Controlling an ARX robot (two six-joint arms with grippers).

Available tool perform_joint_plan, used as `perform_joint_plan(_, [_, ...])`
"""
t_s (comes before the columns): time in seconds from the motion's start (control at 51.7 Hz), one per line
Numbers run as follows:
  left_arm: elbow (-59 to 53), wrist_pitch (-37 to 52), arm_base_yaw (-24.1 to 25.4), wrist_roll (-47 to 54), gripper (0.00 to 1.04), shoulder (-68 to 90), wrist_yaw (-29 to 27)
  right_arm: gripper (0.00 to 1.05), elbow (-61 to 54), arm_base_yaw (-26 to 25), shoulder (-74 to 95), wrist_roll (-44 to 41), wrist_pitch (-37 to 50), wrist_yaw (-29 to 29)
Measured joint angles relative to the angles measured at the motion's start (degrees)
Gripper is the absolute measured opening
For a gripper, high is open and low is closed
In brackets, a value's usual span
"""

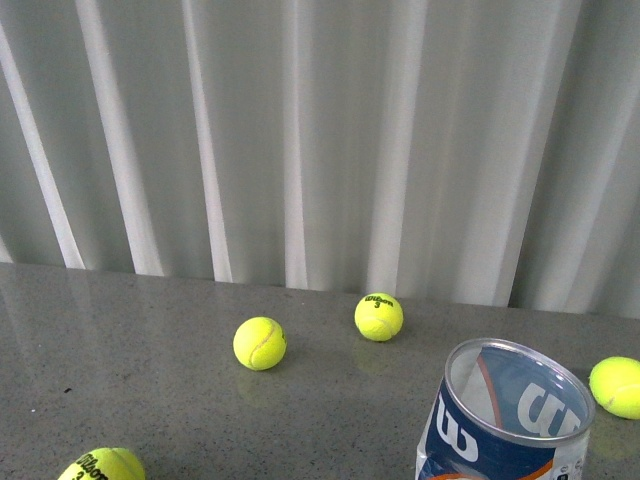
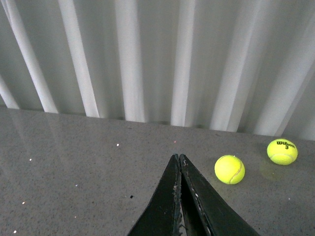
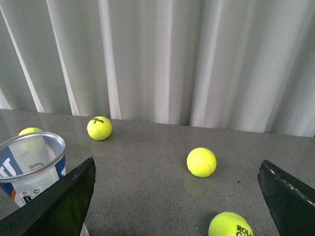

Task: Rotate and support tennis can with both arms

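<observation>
Right wrist view shows my right pincer spread wide and empty, the upright tennis can on the bench just beside one finger, nearer than my closed, empty left pincer.

Can at my near right, balls scattered.
I see the tennis can upright on the bench; 2 balls lie behind-left of it, 1 right.

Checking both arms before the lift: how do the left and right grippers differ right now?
The left gripper has its fingers pressed together to a point; the right gripper is spread wide. Nothing sits between the left gripper's fingers, while one finger of the right gripper is close beside the tennis can, not gripping it. Both are black and hover over the grey table.
</observation>
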Motion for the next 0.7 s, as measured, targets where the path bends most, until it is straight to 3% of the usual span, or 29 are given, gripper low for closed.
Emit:
perform_joint_plan(0.348, [-8.2,-1.0,0.0,0.0,0.04,-9.2,0.1,0.98,0.0,0.0,0.0,0.0,0.0,0.0])
perform_joint_plan(0.696, [-13.3,-8.3,0.0,0.0,0.04,-21.7,0.1,0.98,0.0,0.0,0.0,0.0,0.0,0.0])
